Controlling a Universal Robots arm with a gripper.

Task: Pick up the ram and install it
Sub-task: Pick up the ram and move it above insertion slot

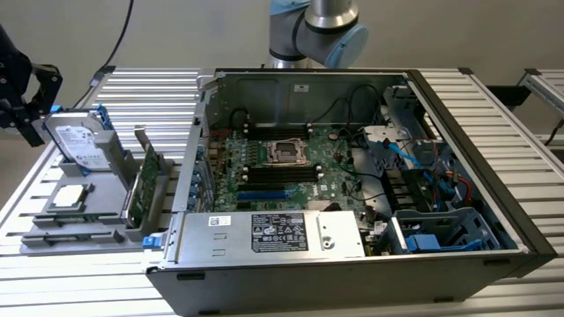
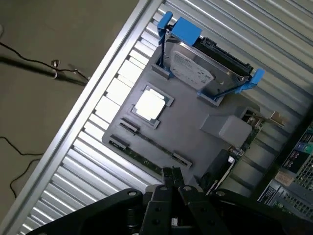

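Black pincer [image 2: 172, 175] fingers are pressed together tip to tip with nothing between them, hanging over the near edge of a grey tray [image 2: 195, 132]. Just beyond the tips lies the ram [image 2: 146, 157], a thin green stick seated edge-up in small clips along that tray edge. I cannot tell whether the tips touch it.

Further into the tray a square processor chip [image 2: 149, 105] sits flat in its recess. Past it a silver hard drive [image 2: 190, 66] in a blue frame leans in its holder. To one side a green expansion card [image 2: 247, 129] stands on edge.

In the exterior view the tray occupies the lower left of the frame on the slatted aluminium surface [image 1: 493, 132], and the dark pincer hangs at the far left edge above it. The arm [image 1: 317, 26] rises at the top centre. An open computer case [image 1: 352, 290] fills the middle and right of that frame. Its green motherboard [image 1: 331, 162] lies flat inside, with dark memory slots [image 1: 282, 173] either side of the processor socket. A labelled power supply [image 1: 273, 234] runs along the case's near edge.
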